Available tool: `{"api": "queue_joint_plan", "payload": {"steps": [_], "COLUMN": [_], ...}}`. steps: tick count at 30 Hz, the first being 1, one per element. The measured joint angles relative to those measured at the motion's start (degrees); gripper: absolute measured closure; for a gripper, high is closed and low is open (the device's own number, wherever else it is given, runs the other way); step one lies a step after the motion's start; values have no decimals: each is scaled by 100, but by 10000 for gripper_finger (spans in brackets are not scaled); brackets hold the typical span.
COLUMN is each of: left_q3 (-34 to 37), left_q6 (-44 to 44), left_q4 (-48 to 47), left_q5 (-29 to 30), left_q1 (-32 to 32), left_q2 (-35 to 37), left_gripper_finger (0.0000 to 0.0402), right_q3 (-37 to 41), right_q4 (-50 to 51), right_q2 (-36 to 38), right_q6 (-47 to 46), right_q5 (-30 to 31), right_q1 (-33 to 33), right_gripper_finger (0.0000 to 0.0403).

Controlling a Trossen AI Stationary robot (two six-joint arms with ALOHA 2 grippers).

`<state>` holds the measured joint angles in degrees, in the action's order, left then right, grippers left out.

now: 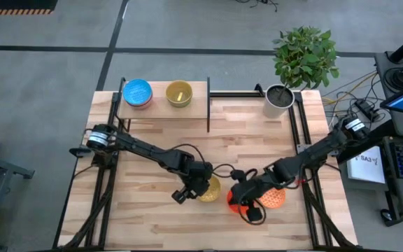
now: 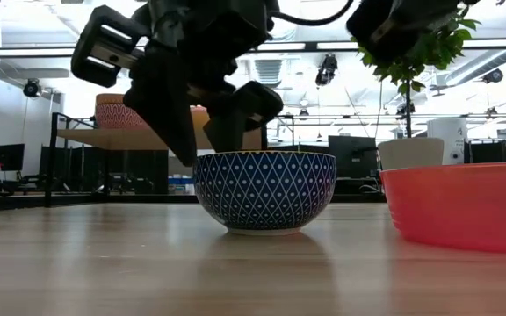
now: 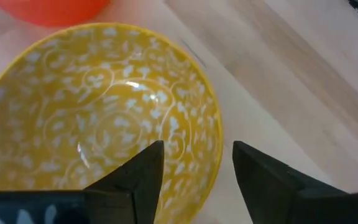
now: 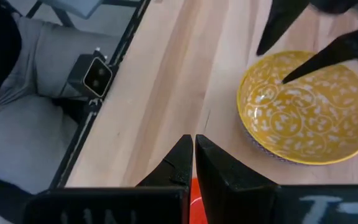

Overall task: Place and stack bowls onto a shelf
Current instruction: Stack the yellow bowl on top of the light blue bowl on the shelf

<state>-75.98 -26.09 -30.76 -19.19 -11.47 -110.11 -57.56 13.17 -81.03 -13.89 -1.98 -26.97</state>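
A bowl that is blue-white patterned outside and yellow inside [image 1: 210, 189] [image 2: 264, 189] stands on its foot on the table. My left gripper [image 3: 194, 149] [image 1: 187, 190] is open, one finger inside the bowl's rim and one outside. I see no touch. The red-orange bowl [image 1: 235, 204] [image 2: 464, 206] sits just right of it, with my right gripper [image 4: 193, 142] [image 1: 247, 194] shut above it. A speckled orange bowl [image 1: 273, 199] lies beside that one. The shelf [image 1: 194, 105] at the far left carries a light blue bowl [image 1: 137, 92] and a yellow bowl [image 1: 179, 93]. My right gripper is above the red-orange bowl, coming slanting from above and the table's right. Its fingers [image 4: 222, 168] do not touch the bowl. In the low view the bowl still appears to rest on the table.
A white plant pot [image 1: 280, 98] with a leafy plant stands at the far right corner. Black frame rails run along the table's left and right edges [image 1: 301, 140]. Bare wood lies between the shelf and the bowls and along the near edge.
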Motion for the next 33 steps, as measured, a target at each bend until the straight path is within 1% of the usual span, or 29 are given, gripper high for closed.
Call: {"api": "queue_joint_plan", "payload": {"steps": [5,8,10,12,15,16,21,23,25,30,33], "left_q3": [-175,-331,-393,-414,-423,-428,-434,-437,-477,-488,-488], "left_q6": [18,31,64,89,85,68,26,12,-60,-81,49], "left_q4": [-35,-82,-185,-210,-263,-271,-320,-567,-747,-1095,-1747], "left_q5": [-350,-597,-630,-627,-605,-569,-518,-466,-255,-44,492], "left_q1": [1,3,3,3,5,5,4,3,1,5,17], "left_q2": [-321,-480,-540,-555,-539,-511,-310,-102,109,845,1396], "left_gripper_finger": [249,266,283,310,372,383,395,397,398,399,400], "right_q3": [0,0,0,0,0,0,0,0,0,0,0], "right_q4": [-11,-1,1,1,-7,-7,-17,-18,-13,-15,-6], "right_q2": [36,36,36,36,36,36,36,36,45,90,138], "right_q6": [-187,-221,-215,-201,-157,-147,-27,104,193,326,409], "right_q5": [356,373,430,505,525,529,658,665,669,699,720], "right_q1": [-178,-191,-191,-191,-191,-191,-191,-191,-191,-189,-189], "right_gripper_finger": [394,394,394,394,394,394,394,394,394,394,394]}}
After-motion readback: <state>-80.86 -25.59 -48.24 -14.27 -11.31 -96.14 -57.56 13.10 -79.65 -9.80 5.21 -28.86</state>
